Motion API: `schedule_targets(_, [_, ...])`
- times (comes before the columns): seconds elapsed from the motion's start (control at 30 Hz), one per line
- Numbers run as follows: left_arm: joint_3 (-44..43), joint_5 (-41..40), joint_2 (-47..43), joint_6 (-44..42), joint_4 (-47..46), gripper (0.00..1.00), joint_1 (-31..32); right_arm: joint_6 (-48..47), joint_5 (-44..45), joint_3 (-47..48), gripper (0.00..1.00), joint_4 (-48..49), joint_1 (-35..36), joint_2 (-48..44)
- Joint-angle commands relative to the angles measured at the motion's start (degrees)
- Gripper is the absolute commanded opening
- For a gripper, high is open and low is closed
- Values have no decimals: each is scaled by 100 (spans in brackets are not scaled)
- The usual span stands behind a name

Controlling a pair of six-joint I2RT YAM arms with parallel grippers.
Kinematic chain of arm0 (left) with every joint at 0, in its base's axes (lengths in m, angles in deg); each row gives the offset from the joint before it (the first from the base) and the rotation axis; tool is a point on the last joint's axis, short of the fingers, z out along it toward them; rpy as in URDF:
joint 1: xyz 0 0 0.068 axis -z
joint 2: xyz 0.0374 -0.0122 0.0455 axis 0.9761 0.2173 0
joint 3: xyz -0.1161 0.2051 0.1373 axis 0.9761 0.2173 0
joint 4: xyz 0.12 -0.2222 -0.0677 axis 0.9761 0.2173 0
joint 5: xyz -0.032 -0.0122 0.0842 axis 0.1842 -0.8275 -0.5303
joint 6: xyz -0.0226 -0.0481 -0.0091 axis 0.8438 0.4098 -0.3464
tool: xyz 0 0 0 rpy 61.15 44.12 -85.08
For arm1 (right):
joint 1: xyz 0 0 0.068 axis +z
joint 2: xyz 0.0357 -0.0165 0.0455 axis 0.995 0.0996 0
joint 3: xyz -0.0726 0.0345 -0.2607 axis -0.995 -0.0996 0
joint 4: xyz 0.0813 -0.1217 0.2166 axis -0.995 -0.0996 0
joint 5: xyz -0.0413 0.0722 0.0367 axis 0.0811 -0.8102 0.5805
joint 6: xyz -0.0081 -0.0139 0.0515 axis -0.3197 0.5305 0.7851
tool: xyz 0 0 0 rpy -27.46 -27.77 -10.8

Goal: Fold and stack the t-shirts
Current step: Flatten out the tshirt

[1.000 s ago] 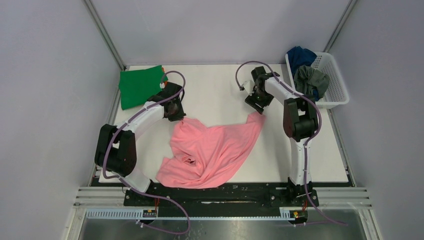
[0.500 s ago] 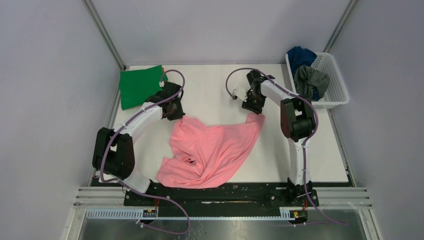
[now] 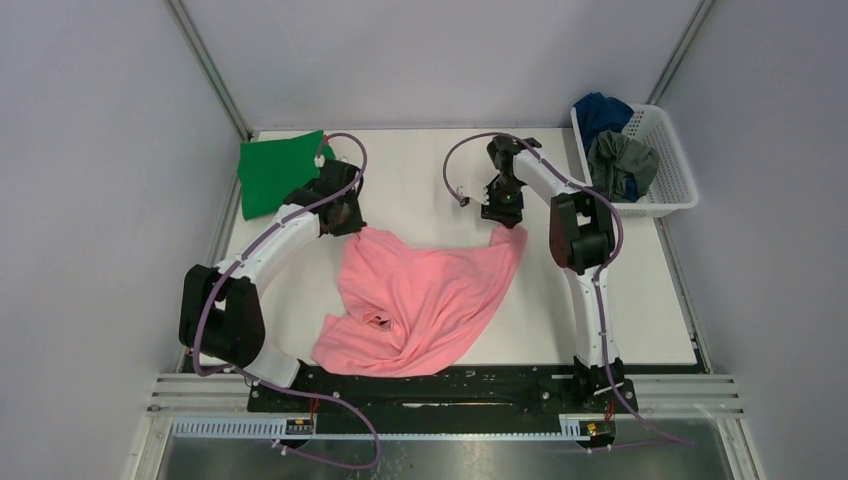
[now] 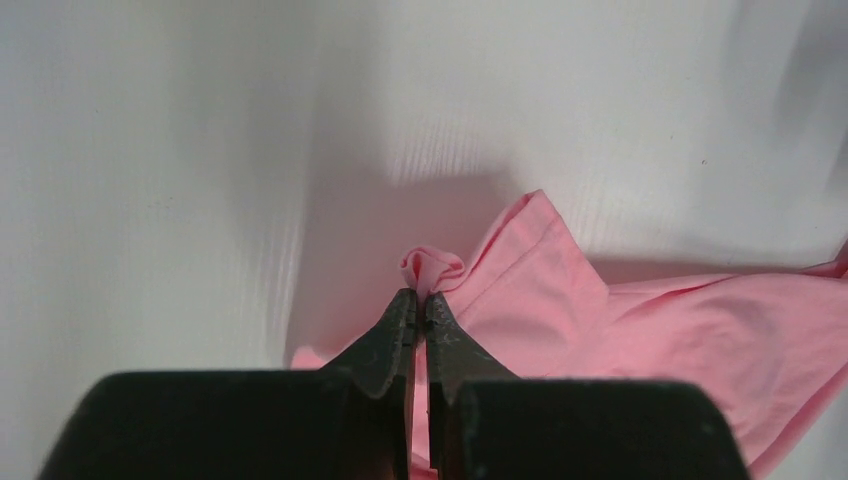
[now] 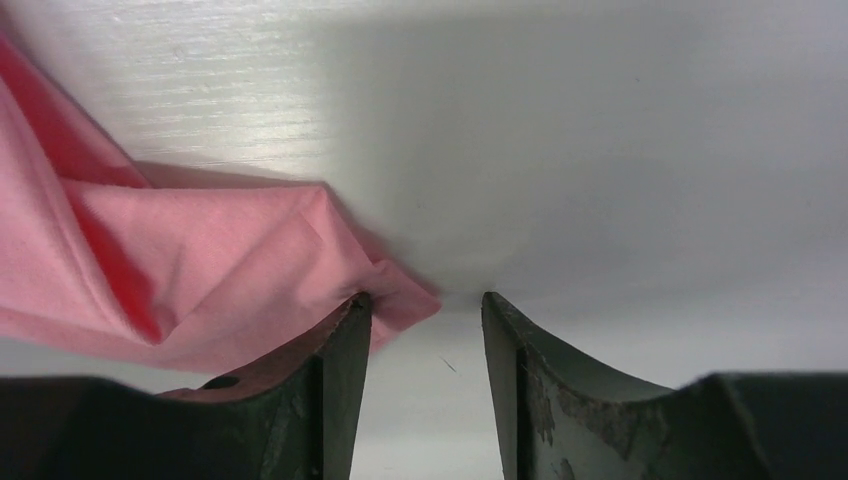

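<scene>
The table (image 3: 430, 170) is white and flat, and from close up it shows a fine ribbed grain. A white plastic lattice basket (image 3: 672, 190) stands at the far right corner of the table and seems to reach past its right edge. Plain grey walls (image 3: 100, 200) close the table on three sides. A metal rail (image 3: 700, 392) runs along its near edge.

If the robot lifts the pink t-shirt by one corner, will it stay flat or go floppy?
Probably floppy: the soft light pink cloth t-shirt lies in rumpled folds. It would likely sag and drape, since its pinched corner crumples into a small bunch.
</scene>
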Motion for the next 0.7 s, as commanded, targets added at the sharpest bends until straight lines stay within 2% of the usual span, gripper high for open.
schedule_targets(0.0, [-453, -304, -281, -126, 45, 0, -14, -691, -379, 1114, 49, -1581, 60, 656])
schedule_targets(0.07, [-529, -345, -318, -116, 71, 0, -6, -758, -387, 1587, 45, -1951, 59, 901])
schedule_targets(0.13, [-630, -428, -347, -124, 104, 0, -7, -824, -394, 1647, 39, -2010, 60, 925])
schedule_targets(0.17, [-672, -486, -363, -122, 119, 0, -6, -898, -403, 1648, 32, -2026, 64, 919])
schedule_targets(0.27, [-789, -555, -433, -129, 134, 0, -9, -1002, -427, 1644, 1, -2061, 59, 910])
schedule_targets(0.47, [-815, -595, -667, -104, 112, 0, -6, -1059, -365, 1438, 0, -1953, 84, 676])
schedule_targets(0.53, [-789, -637, -823, -89, 88, 0, -9, -782, -128, 967, 0, -1331, 94, 190])
schedule_targets(0.67, [-629, -615, -1295, 26, -39, 0, -6, -64, 113, -999, 0, 752, 101, -1576])
